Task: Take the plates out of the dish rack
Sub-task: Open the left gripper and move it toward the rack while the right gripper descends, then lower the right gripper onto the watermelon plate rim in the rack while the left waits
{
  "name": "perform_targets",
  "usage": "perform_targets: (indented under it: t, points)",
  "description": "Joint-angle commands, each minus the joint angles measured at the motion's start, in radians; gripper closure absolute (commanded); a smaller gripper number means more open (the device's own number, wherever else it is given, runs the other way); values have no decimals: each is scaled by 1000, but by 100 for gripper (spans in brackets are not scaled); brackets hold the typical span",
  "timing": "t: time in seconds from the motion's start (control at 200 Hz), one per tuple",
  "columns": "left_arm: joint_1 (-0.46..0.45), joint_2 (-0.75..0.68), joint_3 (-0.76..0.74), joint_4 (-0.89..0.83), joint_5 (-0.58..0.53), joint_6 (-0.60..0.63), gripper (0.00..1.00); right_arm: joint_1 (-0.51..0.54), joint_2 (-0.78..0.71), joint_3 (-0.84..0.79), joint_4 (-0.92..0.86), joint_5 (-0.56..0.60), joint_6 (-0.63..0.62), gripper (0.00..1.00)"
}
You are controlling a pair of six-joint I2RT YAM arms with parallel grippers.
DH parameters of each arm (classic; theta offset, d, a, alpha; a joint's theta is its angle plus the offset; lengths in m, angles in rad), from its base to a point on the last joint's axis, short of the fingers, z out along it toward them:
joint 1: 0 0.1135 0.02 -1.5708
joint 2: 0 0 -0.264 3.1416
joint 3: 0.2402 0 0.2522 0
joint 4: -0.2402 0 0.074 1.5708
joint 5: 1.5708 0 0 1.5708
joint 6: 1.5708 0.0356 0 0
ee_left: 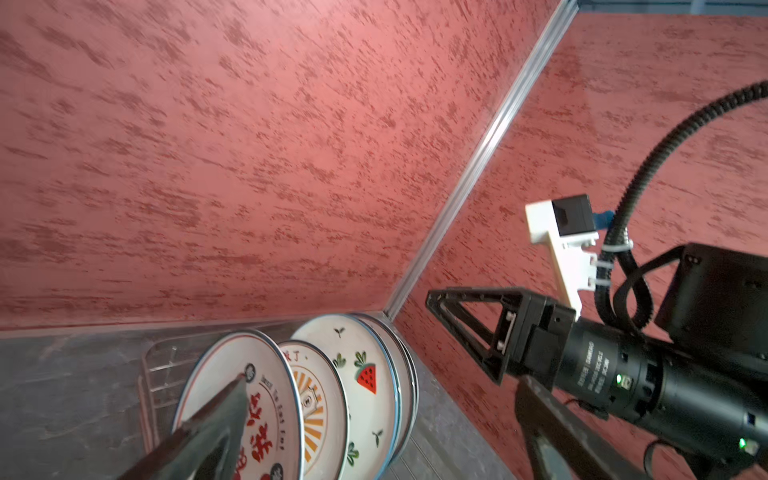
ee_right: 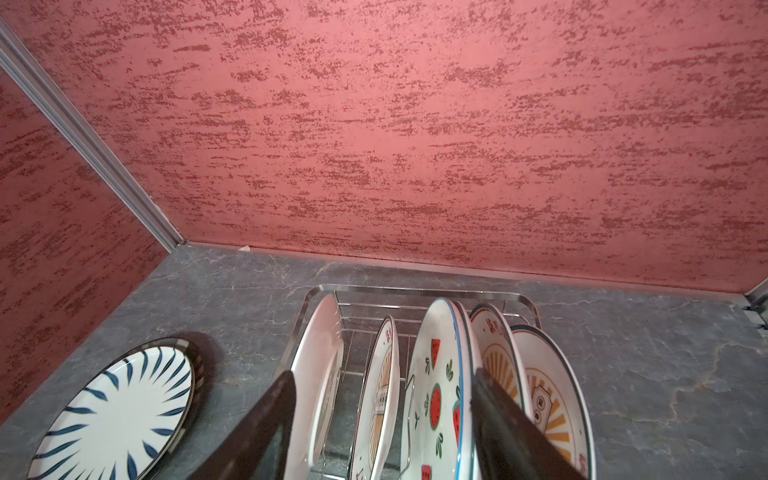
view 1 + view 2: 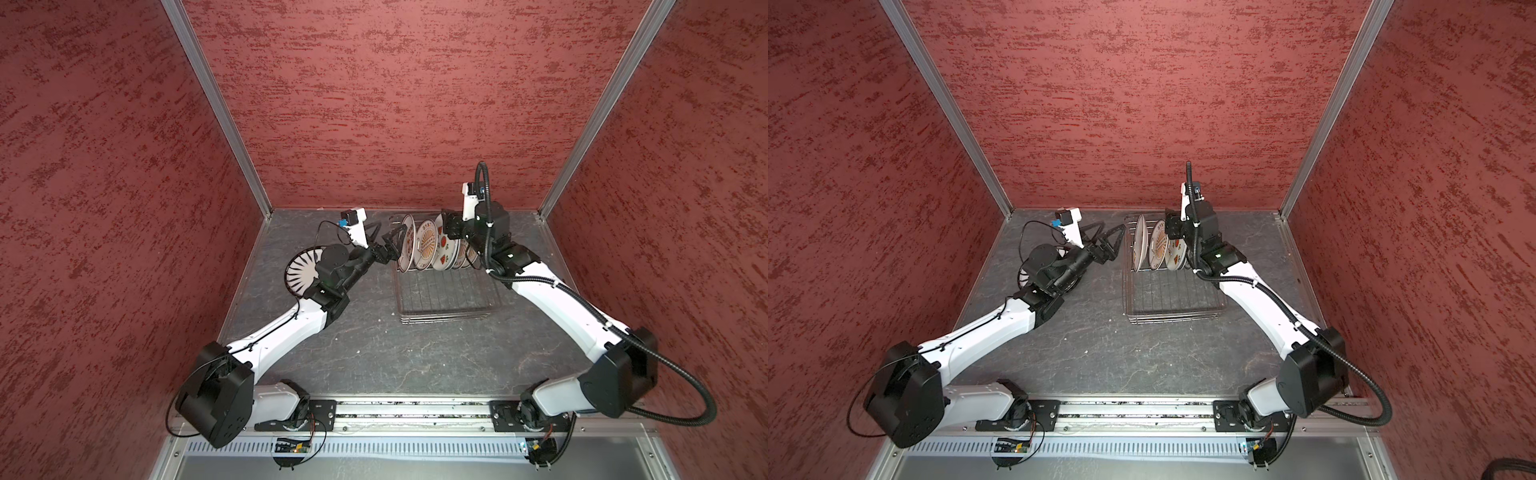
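Silver wire prongs keep the plates (image 3: 428,245) standing on edge in the dish rack (image 3: 442,319) with their rims up, which is why your right hand (image 2: 382,372) comes at them from above. Its jaws stand apart and straddle the row, with the watermelon plate (image 2: 436,395) just inside one finger. Nothing looks clamped, though I cannot tell whether a pad touches a rim. Your left hand (image 3: 1112,232) is spread wide and empty. It hovers side-on at the end of the row, with the red-character plate (image 1: 266,365) just ahead of its fingertips, probably so it can take that one by the edge. Behind that hand, under its wrist, the striped plate (image 2: 112,411) lies flat on the table (image 3: 374,357), which suggests that is your drop spot.
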Motion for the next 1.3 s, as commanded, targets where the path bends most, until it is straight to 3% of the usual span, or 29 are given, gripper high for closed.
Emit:
perform_targets:
  t: [0.0, 0.13, 0.235, 0.326, 0.491, 0.782, 1.042, 1.293]
  points:
    - [-19, 30, -50, 35, 139, -96, 2, -2, -57, -40, -48, 19, 20, 35]
    - [-80, 38, -17, -117, 30, -117, 0, -2, -82, -52, -84, 75, 56, 40]
    - [-110, 25, 9, -266, -42, -118, 1, -2, -73, -70, -82, 31, 57, 43]
    - [-112, -2, -24, -261, -64, -140, 1, -2, -33, -28, -120, 19, 54, 51]
    - [-132, -20, -62, -241, -154, -152, 1, -2, 62, 48, -163, 43, 29, 55]
    - [-136, 61, 11, -225, -188, -159, 1, -10, 167, 118, -189, 127, 0, 67]
    - [-136, 104, 70, -245, -189, -138, 0, -22, 197, 124, -197, 184, 1, 69]
    - [-138, 118, 85, -239, -213, -130, 1, -44, 253, 172, -218, 135, 2, 72]
